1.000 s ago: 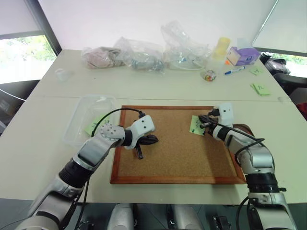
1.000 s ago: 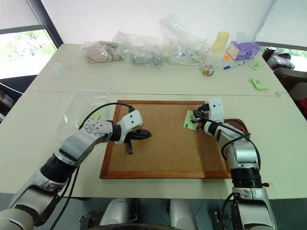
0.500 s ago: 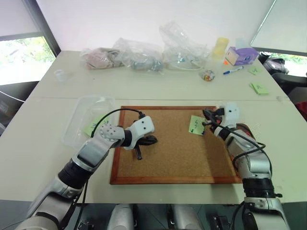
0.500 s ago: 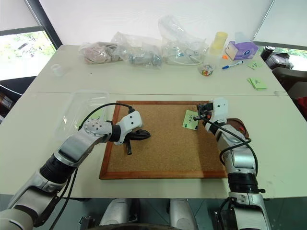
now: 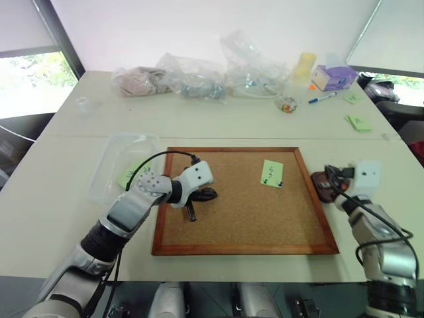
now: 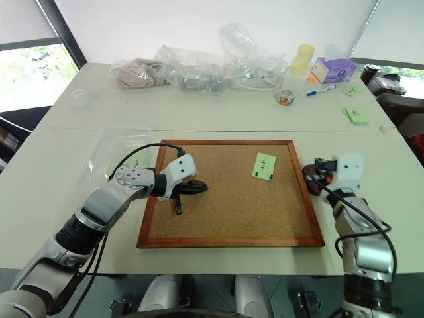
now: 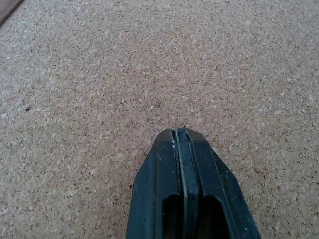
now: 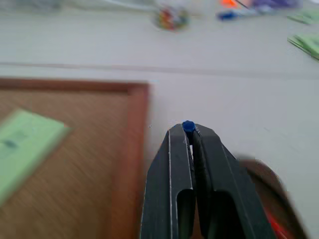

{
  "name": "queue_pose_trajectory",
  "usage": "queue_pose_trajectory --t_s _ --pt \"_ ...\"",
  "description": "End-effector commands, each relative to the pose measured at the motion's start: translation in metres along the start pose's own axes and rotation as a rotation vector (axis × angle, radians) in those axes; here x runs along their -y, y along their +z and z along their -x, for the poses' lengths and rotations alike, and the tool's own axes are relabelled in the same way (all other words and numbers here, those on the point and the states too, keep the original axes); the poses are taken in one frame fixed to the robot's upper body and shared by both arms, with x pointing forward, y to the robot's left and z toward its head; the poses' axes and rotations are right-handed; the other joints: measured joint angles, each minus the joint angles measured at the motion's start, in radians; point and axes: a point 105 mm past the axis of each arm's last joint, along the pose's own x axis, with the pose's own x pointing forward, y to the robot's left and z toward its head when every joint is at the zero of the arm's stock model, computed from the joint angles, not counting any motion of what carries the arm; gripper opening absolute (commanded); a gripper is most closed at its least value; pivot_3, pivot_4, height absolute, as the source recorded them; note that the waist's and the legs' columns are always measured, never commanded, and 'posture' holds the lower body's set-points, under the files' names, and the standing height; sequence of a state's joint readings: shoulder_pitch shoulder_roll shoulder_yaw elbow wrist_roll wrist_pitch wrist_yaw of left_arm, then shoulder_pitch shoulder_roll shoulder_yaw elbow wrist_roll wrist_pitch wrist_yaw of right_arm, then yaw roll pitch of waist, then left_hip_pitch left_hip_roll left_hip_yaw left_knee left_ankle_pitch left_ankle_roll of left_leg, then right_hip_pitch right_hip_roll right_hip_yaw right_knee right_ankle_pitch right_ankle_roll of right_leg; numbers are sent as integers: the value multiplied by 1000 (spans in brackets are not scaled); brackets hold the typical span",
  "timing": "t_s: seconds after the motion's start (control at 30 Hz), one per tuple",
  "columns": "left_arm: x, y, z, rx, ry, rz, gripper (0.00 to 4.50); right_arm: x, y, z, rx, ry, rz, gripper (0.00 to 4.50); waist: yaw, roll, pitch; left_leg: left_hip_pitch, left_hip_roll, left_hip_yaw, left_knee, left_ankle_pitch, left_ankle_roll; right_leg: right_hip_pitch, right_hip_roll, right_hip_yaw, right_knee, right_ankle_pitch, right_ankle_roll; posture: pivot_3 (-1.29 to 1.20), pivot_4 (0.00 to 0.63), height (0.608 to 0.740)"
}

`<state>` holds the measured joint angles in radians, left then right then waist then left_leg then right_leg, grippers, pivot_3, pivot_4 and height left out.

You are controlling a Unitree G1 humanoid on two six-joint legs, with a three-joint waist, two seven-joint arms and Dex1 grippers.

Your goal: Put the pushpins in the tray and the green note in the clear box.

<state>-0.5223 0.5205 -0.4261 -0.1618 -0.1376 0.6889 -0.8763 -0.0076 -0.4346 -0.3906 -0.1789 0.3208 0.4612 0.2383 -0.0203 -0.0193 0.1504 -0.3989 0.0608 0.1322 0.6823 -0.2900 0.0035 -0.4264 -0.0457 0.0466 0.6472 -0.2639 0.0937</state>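
— While the right gripper point(image 8: 188, 130) hung over the small dark brown rounded-square tray point(image 5: 322, 185), what did it carry?

— A tiny blue plastic-headed pushpin point(image 8: 188, 126), pinched at the tips of its two black fingers, which were closed on it. The tray sat on the pale table point(image 5: 218, 122) just outside the right edge of the wood-framed corkboard point(image 5: 242, 202); something red showed inside it, too blurred to tell what.

— And the small square light-green sticky note point(image 5: 271, 173)?

— It lay flat on the corkboard's grainy, speckled surface near the far right corner, a black zigzag scribbled across it and a dark dot at its near corner.

— The shallow transparent plastic box point(image 5: 122, 162)?

— It stood on the table just left of the corkboard, with rounded corners and a green slip inside.

— The left gripper point(image 7: 180, 137)?

— Its fingers were pressed together with nothing between them, low over the cork near the board's left side.
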Motion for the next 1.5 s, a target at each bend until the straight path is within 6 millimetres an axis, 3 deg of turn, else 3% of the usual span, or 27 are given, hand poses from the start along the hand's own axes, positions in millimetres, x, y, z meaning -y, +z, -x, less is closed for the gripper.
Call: queue_pose_trajectory --t_s 0.03,0.17,0.2,0.27,0.43,0.5,0.8,0.83,0.9,0.97,1.07,1.5 --pt "8 -15 -8 -51 -38 33 0 2 15 4 34 -7 2 58 0 0 0 2 0 0 0 0 0 2 0 0 0 0 0 0 150 737" --pt "6 -13 -10 -48 -39 28 0 2 9 1 10 -7 -33 58 4 0 0 4 0 0 -1 0 0 4 0 1 0 0 -1 0 150 737" --pt "6 -12 -10 -47 -39 27 0 2 8 0 8 -8 -36 326 6 1 -1 4 0 0 -1 0 0 4 0 1 0 0 -1 0 150 737" --pt "6 -12 -10 -47 -39 26 0 3 7 0 5 -11 -38 998 7 0 -1 4 0 0 -1 0 0 4 -1 1 0 0 -1 0 150 737" --pt "4 -12 -10 -46 -30 28 0 7 6 -1 5 -29 -37 3628 6 0 -1 4 0 0 -1 0 0 4 -1 1 0 0 -1 0 150 737" --pt "4 -12 -10 -45 -27 28 0 9 7 -1 8 -38 -38 4446 6 0 -1 4 0 0 -1 0 0 4 -1 1 0 0 -1 0 150 737" --pt "3 -11 -10 -42 -23 28 0 7 22 0 78 -11 -52 4446 7 0 -1 4 0 0 -1 0 1 4 -1 1 0 0 -1 0 150 737" --pt "3 -10 -10 -41 -22 28 0 1 28 2 104 24 -49 4446 7 0 -1 4 0 0 -1 0 1 4 -1 1 0 0 -1 0 150 737" --pt "2 -11 -9 -41 -18 26 0 -33 35 10 121 214 -12 4446 7 1 -1 4 0 0 -1 0 1 4 -1 1 -1 0 -1 0 150 737" --pt "1 -12 -8 -47 -14 18 0 -62 29 19 85 357 5 4446 6 1 -1 4 0 -1 -1 0 1 4 -1 1 -1 0 -1 0 150 737" --pt "1 -12 -9 -46 -15 14 0 -81 20 21 54 412 -11 4446 7 0 -1 4 0 -1 -1 0 1 4 -1 1 -1 0 -1 0 150 737" --pt "3 -12 -10 -47 -28 3 0 -96 -3 9 -7 438 -37 4446 7 0 -1 3 0 -1 -2 -1 1 4 -1 1 -2 -1 -1 0 150 737"
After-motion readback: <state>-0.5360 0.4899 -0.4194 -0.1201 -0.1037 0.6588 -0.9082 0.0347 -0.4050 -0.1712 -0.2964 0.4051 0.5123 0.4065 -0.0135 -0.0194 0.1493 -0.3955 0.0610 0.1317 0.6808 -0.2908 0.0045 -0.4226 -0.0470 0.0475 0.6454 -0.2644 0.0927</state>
